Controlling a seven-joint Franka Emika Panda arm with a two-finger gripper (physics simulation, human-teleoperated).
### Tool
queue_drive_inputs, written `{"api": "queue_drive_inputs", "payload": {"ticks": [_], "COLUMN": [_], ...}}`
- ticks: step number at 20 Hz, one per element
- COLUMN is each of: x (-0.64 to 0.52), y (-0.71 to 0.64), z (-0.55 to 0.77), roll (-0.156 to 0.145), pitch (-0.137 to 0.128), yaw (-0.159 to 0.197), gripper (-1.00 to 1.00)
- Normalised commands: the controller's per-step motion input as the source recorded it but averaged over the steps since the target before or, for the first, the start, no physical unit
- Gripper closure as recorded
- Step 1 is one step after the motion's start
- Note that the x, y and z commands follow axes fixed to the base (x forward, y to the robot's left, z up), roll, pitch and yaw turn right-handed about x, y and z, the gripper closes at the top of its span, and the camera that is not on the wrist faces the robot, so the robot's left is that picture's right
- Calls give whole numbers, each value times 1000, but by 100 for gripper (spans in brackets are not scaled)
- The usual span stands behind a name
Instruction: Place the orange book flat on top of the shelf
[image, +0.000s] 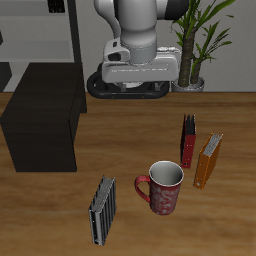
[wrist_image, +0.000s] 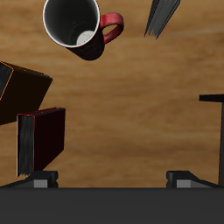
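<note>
The orange book (image: 208, 160) stands upright on the table near the front, beside the dark red book (image: 187, 140). In the wrist view the orange book (wrist_image: 22, 87) looks dark, next to the dark red book (wrist_image: 42, 138). The shelf (image: 40, 125), a low black cabinet with a bare flat top, stands across the table from the books. My gripper (image: 135, 88) hangs high near the robot's base, well back from the books and apart from them. Its fingertips (wrist_image: 39, 180) sit wide apart in the wrist view, and the gripper (wrist_image: 112, 179) is open and empty.
A red mug (image: 163, 186) stands near the front edge beside the orange book. A grey striped book (image: 102, 210) stands nearer the front. A tall grey shelving unit (image: 40, 40) and a potted plant (image: 200, 45) are at the back.
</note>
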Motion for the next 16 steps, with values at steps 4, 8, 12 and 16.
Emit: {"api": "queue_drive_inputs", "payload": {"ticks": [4, 8, 12, 16], "x": [160, 130, 180, 165], "y": [577, 500, 660, 461], "z": [57, -39, -109, -31], "roll": [7, 19, 4, 6], "pitch": [-37, -34, -12, -15], "yaw": [-8, 2, -5, 3], "gripper": [-100, -100, -100, -100]}}
